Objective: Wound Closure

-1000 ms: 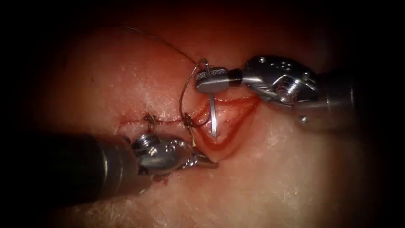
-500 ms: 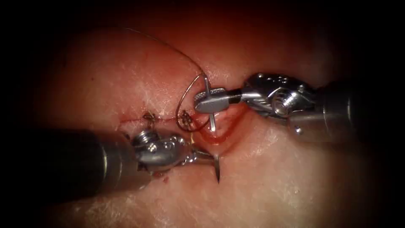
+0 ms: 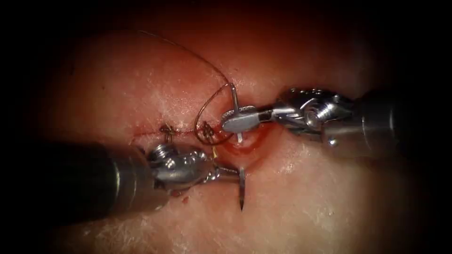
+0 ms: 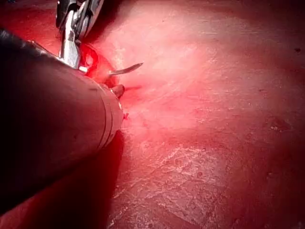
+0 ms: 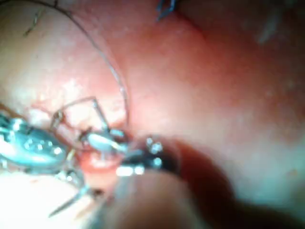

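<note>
- The step in hand was driving the needle (image 3: 241,190) across the open right end of the cut (image 3: 252,148). Half a second before, only a short tip stood out of the tissue (image 3: 329,202); by now a longer length had come out.
- The right hand (image 3: 240,120) was clenched on the needle near its tail. The swaged end rose just above the jaws, where the thread (image 3: 188,49) joined it.
- Below that grip the needle entered the tissue inside the cut. It came out on the cut's lower edge in the endoscope view, point aimed down and clear of the surface.
- The left hand (image 3: 225,172) lay against the tissue with its tip touching the emerging shaft. Whether it gripped anything could not be told.
- My judgement: the next move called for a firm hold on the exposed shaft behind the point, then a draw along the needle's curve, not a straight pull.
- Two finished stitches (image 3: 167,132) closed the cut to the left of the needle, the nearer one (image 3: 207,134) just beside the right hand.
- The thread looped close around that nearer stitch and the right hand, so it could snag there. Red fluid (image 3: 235,151) lined the open cut.
</note>
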Robot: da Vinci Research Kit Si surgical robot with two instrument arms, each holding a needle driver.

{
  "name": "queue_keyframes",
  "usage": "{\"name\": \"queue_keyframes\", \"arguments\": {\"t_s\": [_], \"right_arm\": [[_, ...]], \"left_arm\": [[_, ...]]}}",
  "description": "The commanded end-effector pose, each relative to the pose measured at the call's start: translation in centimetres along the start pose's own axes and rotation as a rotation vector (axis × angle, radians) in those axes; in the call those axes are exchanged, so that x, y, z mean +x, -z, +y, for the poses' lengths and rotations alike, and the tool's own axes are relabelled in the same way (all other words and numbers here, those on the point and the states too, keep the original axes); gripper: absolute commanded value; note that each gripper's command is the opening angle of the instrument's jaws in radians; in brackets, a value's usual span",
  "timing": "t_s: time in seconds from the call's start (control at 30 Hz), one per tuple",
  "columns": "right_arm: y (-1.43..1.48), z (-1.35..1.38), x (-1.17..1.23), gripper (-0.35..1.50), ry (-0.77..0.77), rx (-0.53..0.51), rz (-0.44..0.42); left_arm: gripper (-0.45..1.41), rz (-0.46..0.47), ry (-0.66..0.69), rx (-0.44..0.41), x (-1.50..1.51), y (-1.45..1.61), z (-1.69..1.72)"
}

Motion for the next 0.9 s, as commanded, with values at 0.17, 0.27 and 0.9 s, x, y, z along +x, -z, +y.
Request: {"name": "queue_keyframes", "arguments": {"t_s": [0.17, 0.27, 0.9], "right_arm": [[-0.01, 0.13, 0.11, 1.28, 0.369, -0.071, 0.047], [0.05, 0.16, 0.29, 1.35, 0.449, -0.141, 0.09], [-0.01, -0.12, 0.69, 1.3, 0.612, -0.231, 0.12]], "left_arm": [[-0.13, 0.0, 0.001, -0.001, -0.01, -0.1, 0.01], [-0.13, 0.0, 0.001, -0.001, -0.01, -0.09, 0.01], [-0.13, 0.001, 0.002, 0.0, -0.01, -0.1, 0.02]]}}
